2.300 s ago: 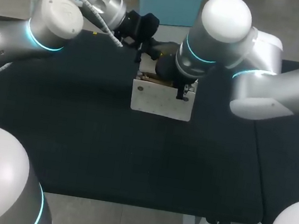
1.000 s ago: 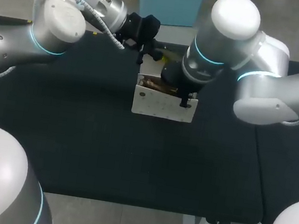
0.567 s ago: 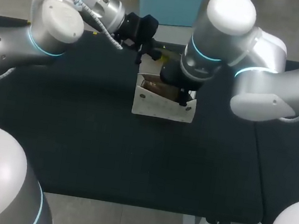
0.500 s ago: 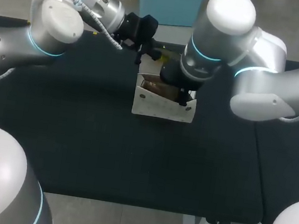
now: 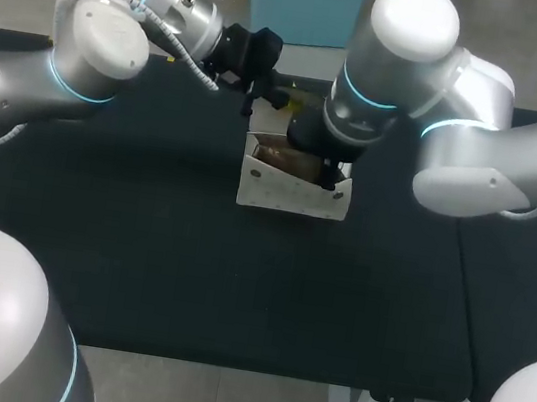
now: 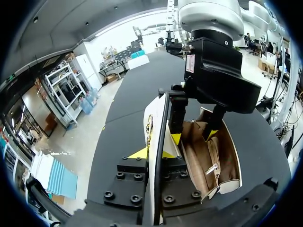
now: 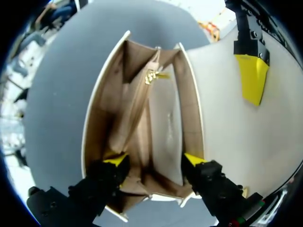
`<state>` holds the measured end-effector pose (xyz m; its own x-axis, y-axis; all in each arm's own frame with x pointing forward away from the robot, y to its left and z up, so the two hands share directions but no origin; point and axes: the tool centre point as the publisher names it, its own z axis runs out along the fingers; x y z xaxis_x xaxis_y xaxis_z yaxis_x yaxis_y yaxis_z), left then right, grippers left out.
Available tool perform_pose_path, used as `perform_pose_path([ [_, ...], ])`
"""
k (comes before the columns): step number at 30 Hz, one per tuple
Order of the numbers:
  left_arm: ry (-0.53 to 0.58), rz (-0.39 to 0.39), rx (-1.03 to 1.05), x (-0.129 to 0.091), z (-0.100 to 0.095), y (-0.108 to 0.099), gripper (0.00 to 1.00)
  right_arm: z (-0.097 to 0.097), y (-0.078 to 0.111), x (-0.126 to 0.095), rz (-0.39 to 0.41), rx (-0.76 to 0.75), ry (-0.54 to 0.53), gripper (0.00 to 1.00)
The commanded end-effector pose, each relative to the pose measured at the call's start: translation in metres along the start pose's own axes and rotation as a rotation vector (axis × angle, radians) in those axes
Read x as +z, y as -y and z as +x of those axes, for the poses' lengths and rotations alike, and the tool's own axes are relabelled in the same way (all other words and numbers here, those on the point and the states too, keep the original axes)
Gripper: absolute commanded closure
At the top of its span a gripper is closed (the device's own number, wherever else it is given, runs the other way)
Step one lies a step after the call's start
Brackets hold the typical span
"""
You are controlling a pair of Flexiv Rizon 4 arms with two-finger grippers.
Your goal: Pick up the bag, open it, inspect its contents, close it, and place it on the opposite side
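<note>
The bag (image 5: 290, 192) has swung upright on the worktop (image 5: 187, 270), and its mouth now gapes. The left tool (image 6: 152, 153) pinches the flap. The right tool (image 7: 155, 160) stands spread inside, gripping nothing. Opening looks done; inspection comes next.

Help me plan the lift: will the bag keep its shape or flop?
Probably stiff: the bag stands open with straight, flat walls, while the left gripper pinches the flap. Likely light: it looks nearly empty inside.
</note>
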<state>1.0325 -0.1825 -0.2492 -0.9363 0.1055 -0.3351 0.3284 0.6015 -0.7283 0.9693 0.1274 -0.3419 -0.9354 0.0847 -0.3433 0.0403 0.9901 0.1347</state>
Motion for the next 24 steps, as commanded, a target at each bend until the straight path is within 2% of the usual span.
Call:
perform_pose_path([
  [1, 0.003, 0.005, 0.000, -0.0004, 0.0023, 0.0017, 1.00, 0.0034, -0.0002, 0.0121, 0.005, -0.001, -0.001, 0.00],
  [24, 0.000, 0.008, 0.003, 0.0019, 0.0030, 0.0026, 1.00, -0.0003, -0.0006, 0.0082, 0.006, 0.004, 0.019, 0.00],
])
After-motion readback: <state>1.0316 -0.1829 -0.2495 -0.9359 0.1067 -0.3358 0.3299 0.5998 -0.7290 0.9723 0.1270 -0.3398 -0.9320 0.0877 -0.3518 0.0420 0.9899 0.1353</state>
